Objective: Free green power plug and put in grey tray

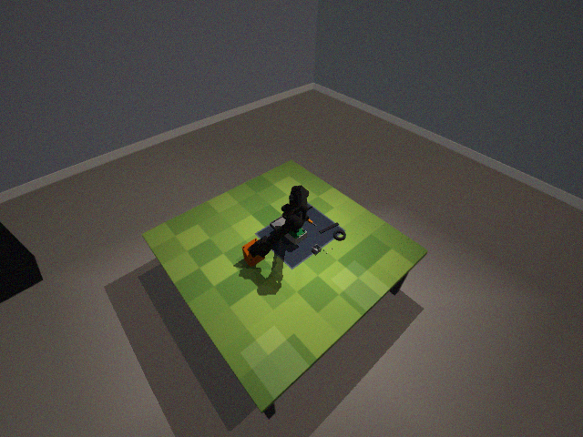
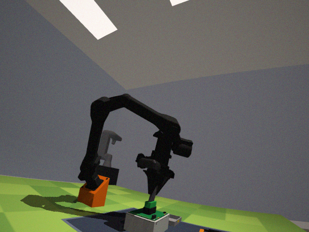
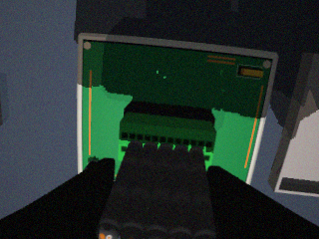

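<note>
Exterior view: my gripper [image 2: 152, 194] [image 3: 161, 173] points down, pinched on the cable bundle [image 2: 152, 196] [image 3: 161, 186]; the green plug [image 2: 150, 204] [image 3: 166, 129] sits just below, in its black socket [image 2: 149, 210] [image 3: 169, 111]. Wrist view: the grey tray [image 2: 175, 219] [image 3: 299, 149] lies right of my fingers.

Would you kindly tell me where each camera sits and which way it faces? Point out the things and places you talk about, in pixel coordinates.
Top: high off one side, angled down at the whole green table [image 1: 301, 324]; the arm [image 1: 296, 218] [image 2: 144, 109] shows small.
Exterior: low beside the table, tilted upward; whole arm.
Wrist: on the arm, facing down past the gripper [image 2: 152, 195] [image 3: 160, 171].
Top and exterior share the orange base [image 1: 245, 254] [image 2: 86, 197].
</note>
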